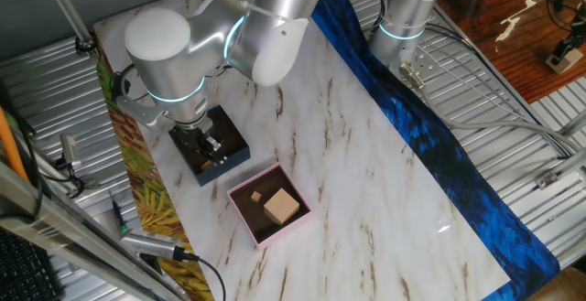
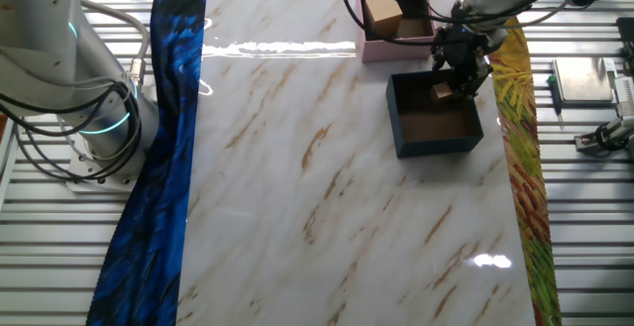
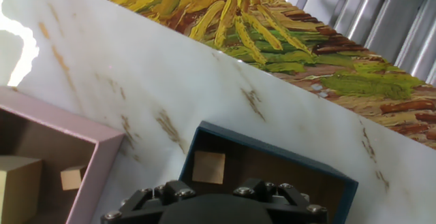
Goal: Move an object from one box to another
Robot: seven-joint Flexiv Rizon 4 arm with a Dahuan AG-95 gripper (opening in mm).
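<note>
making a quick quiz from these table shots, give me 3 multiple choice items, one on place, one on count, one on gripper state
1. Where is the gripper?
A. over the navy box
B. over the pink box
C. over the blue cloth

2. How many wooden blocks lie in the pink box?
A. none
B. one
C. two

3. What does the small wooden cube in the navy box show?
A. it lies free on the floor
B. it is clamped
C. it sits on the rim

Answers: 1 A, the fingers hang above that box. 2 C, a big block and a small one. 3 A, nothing touches it in the hand view.
</note>
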